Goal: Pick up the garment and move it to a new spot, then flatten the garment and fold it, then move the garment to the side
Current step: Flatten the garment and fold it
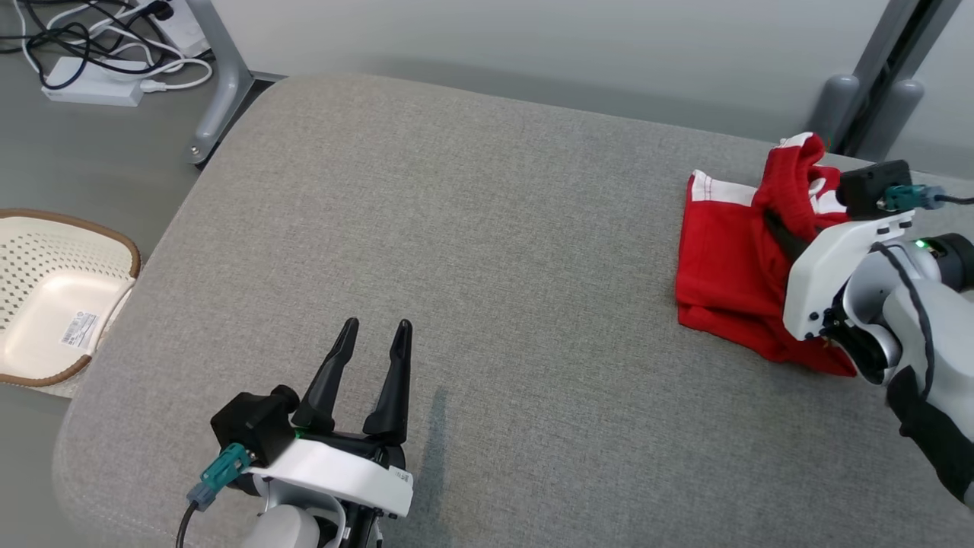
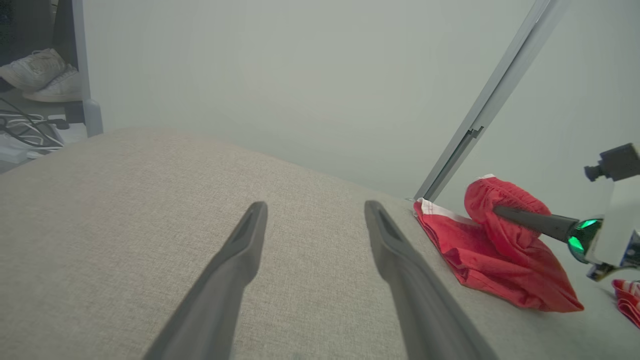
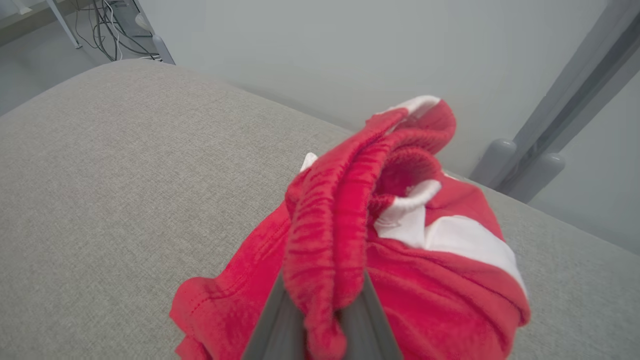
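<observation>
You see a red garment (image 1: pixel 730 266), white trim, crumpled at the grey cushion (image 1: pixel 456 266) right end, elastic waistband (image 3: pixel 325 225) bunched upward.

The red-and-white cloth garment (image 1: pixel 723 266) lies bunched on the rounded grey fabric-covered desk (image 1: pixel 494 228), at its far right near the back edge. The right claw (image 1: pixel 776 228) is clamped on a fold of it. The left claw (image 1: pixel 378 327) hangs over the desk's near left, well apart. On the floor to the left sits a perforated cream plastic basket (image 1: pixel 46 304). Behind it, a white power strip (image 1: pixel 91 91) lies beside a grey metal leg (image 1: pixel 217 91).
</observation>
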Controlling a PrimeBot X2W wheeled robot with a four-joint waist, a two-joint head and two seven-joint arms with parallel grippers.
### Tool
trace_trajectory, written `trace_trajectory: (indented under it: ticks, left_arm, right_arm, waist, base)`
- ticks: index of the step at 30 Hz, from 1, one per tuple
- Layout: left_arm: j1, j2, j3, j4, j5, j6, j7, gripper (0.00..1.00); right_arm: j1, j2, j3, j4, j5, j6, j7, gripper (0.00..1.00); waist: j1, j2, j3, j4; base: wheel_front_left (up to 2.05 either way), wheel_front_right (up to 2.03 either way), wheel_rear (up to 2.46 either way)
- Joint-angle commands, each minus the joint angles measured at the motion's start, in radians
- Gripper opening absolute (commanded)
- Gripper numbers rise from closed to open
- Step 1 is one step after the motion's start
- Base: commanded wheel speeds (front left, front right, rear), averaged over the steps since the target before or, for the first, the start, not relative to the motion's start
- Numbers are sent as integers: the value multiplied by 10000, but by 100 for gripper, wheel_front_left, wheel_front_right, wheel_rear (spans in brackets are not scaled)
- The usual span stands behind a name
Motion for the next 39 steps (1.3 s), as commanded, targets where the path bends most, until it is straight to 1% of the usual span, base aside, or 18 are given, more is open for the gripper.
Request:
trace_trajectory:
  ticks: [1, 9, 10, 11, 12, 17, 18, 20, 21, 23, 26, 28, 30, 31, 32, 35, 36, 39]
  left_arm:
    - [-57, 31, 9, -35, -26, 54, -10, 100]
    - [-137, 33, -222, -63, -256, 115, -10, 100]
    - [-165, 33, -258, -67, -258, 128, -10, 100]
    - [-196, 33, -285, -71, -300, 144, -10, 100]
    - [-218, 33, -289, -54, -324, 148, -10, 100]
    - [-117, 29, -159, 46, -178, 143, -10, 100]
    - [-80, 32, -88, 67, -90, 93, -10, 100]
    - [-30, 32, 20, 49, 36, 85, -10, 100]
    - [5, 32, 43, -16, 62, 72, -10, 100]
    - [88, 36, 103, -57, 63, 65, -10, 100]
    - [182, 36, 195, -92, 84, 120, -10, 100]
    - [277, 34, 333, -170, 5, 173, -10, 100]
    - [440, 36, 454, -212, 66, 190, -9, 100]
    - [454, 32, 557, -264, 88, 213, -10, 100]
    - [508, 34, 616, -294, 121, 215, -10, 100]
    - [575, 34, 638, -291, 235, 138, -10, 100]
    - [654, 37, 704, -271, 301, 80, -10, 100]
    - [679, 37, 785, -295, 378, 63, -10, 100]
  right_arm:
    - [15, 17, 43, -8, 17, -3, 29, 0]
    - [-78, 519, 286, 394, 688, -3, 68, 0]
    - [-88, 531, 343, 599, 747, -3, 101, 5]
    - [-112, 581, 368, 771, 786, -3, 31, 47]
    - [-107, 728, 361, 901, 881, -1, -28, 100]
    - [-139, 1047, 402, 704, 1299, -3, -180, 100]
    - [-194, 1245, 468, 448, 1537, -3, -183, 100]
    - [-284, 1260, 751, 85, 1598, -3, -173, 100]
    - [-421, 1082, 915, -214, 1558, -3, -245, 100]
    - [-384, 809, 1001, -473, 1528, -3, -438, 100]
    - [-215, 414, 1049, -587, 1209, -3, -913, 100]
    - [178, -21, 777, -539, 848, -3, -1840, 100]
    - [886, -390, -168, -620, 18, -3, -2415, 100]
    - [1196, -458, -1066, -1132, -590, -1, -2431, 100]
    - [1995, -361, -2032, -1759, -1182, -3, -2426, 100]
    - [3105, -148, -3410, -2709, -2176, -3, -2430, 100]
    - [4176, 278, -4591, -3459, -3008, -3, -2432, 100]
    - [5035, 700, -5322, -4129, -3767, -1, -2433, 100]
  waist:
    - [0, 0, 20, 39]
    - [0, 0, 230, 411]
    - [0, 0, 269, 463]
    - [0, 0, 297, 503]
    - [0, 0, 304, 518]
    - [0, 0, 109, 282]
    - [0, 0, -95, 23]
    - [0, 0, -444, -435]
    - [0, 0, -675, -790]
    - [0, 0, -918, -1153]
    - [0, 0, -1164, -1479]
    - [0, 0, -1427, -1892]
    - [0, 0, -1578, -2328]
    - [0, 0, -1603, -2511]
    - [0, 0, -1604, -2662]
    - [0, 0, -1614, -2808]
    - [0, 0, -1633, -2887]
    - [0, 0, -1622, -2919]
  base:
    - [0, 0, 0]
    - [0, 0, 0]
    - [0, 0, 0]
    - [0, 0, 0]
    - [0, 0, 0]
    - [0, 0, 0]
    - [0, 0, 0]
    - [0, 0, 0]
    - [0, 0, 0]
    - [0, 0, 0]
    - [0, 0, 0]
    - [0, 0, 0]
    - [0, 0, 0]
    - [0, 0, 0]
    - [0, 0, 0]
    - [0, 0, 0]
    - [0, 0, 0]
    - [0, 0, 0]
